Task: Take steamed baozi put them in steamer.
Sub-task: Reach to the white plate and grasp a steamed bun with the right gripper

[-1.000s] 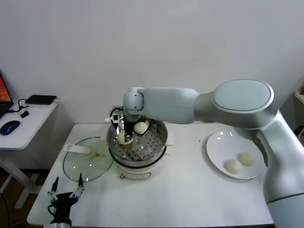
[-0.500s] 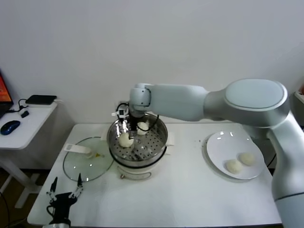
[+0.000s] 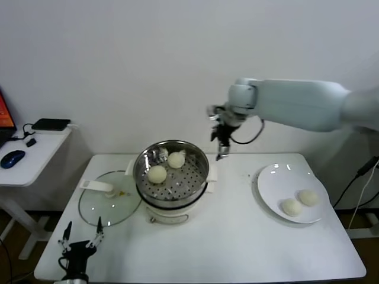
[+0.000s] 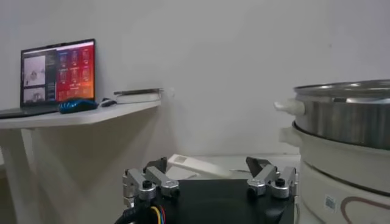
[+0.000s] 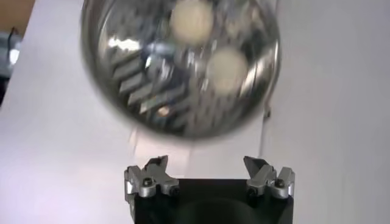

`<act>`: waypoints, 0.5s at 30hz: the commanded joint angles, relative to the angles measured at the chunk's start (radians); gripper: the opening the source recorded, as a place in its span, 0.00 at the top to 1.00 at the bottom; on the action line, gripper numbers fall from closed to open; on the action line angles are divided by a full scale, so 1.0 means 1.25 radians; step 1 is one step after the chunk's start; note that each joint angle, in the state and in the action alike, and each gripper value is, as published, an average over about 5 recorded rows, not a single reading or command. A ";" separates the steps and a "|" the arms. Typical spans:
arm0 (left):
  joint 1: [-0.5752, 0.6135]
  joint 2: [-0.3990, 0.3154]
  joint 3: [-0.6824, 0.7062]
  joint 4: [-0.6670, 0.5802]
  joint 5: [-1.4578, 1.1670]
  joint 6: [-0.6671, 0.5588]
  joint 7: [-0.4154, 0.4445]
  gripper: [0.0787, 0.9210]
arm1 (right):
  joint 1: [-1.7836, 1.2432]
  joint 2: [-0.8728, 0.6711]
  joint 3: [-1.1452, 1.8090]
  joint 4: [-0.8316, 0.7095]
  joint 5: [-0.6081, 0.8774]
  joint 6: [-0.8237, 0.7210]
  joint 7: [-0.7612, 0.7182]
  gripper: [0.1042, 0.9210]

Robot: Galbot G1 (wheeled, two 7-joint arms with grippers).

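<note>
Hovering up above the table between the steamer (image 3: 172,173) and the white plate (image 3: 273,183), the right gripper (image 3: 220,144) has its jaws spread wide and nothing in them. Two steamed baozi (image 3: 157,173) already sit in the perforated basket, just beside each other; the other two baozi (image 3: 291,206) are on the plate, off to the robot's right. Looks like the step in hand is going for bun number three. Probably best for the arm to come straight down over one bun, close gently since soft dough squishes easily, and go for the one that lets the fingers avoid nudging its neighbour, as they lie close together. On the way back, it'd want enough height to clear the steamer rim. The glass lid (image 3: 109,204) lies flat left of the steamer, out of the path. The left gripper (image 3: 80,242) is parked low by the table's front-left corner, jaws open, empty.
</note>
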 commanded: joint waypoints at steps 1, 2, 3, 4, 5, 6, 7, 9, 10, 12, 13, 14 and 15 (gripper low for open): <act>0.000 0.001 0.001 0.008 0.008 -0.002 -0.001 0.12 | 0.019 -0.312 -0.095 0.071 -0.153 0.095 -0.054 0.12; 0.001 0.002 0.001 0.009 0.008 -0.003 -0.001 0.12 | 0.006 -0.327 -0.091 0.069 -0.167 0.100 -0.053 0.12; 0.001 0.002 0.001 0.010 0.009 -0.003 -0.001 0.12 | -0.008 -0.338 -0.084 0.065 -0.177 0.102 -0.051 0.12; 0.001 0.002 0.001 0.010 0.009 -0.003 -0.001 0.12 | -0.023 -0.348 -0.074 0.061 -0.188 0.105 -0.049 0.12; 0.001 0.002 0.001 0.010 0.010 -0.003 -0.001 0.12 | -0.039 -0.354 -0.063 0.057 -0.197 0.106 -0.048 0.12; 0.002 0.002 0.001 0.009 0.010 -0.003 -0.001 0.12 | -0.055 -0.361 -0.050 0.052 -0.208 0.107 -0.047 0.12; 0.003 0.002 0.000 0.008 0.011 -0.002 -0.001 0.12 | -0.072 -0.367 -0.038 0.046 -0.219 0.107 -0.045 0.12; 0.004 0.002 -0.001 0.007 0.011 -0.002 -0.001 0.12 | -0.101 -0.374 -0.019 0.036 -0.242 0.107 -0.042 0.12; 0.005 0.002 -0.001 0.006 0.011 -0.002 -0.001 0.12 | -0.116 -0.377 -0.009 0.029 -0.255 0.108 -0.040 0.12; 0.006 0.001 -0.002 0.007 0.012 -0.003 -0.001 0.12 | -0.144 -0.383 0.008 0.018 -0.272 0.109 -0.038 0.12; 0.006 0.001 -0.003 0.008 0.012 -0.003 -0.001 0.12 | -0.160 -0.386 0.020 0.013 -0.281 0.109 -0.038 0.12; 0.006 0.001 -0.003 0.010 0.012 -0.004 -0.001 0.12 | -0.176 -0.388 0.032 0.009 -0.287 0.109 -0.037 0.12; 0.006 0.000 -0.003 0.011 0.013 -0.005 -0.001 0.12 | -0.191 -0.390 0.044 0.006 -0.292 0.109 -0.035 0.12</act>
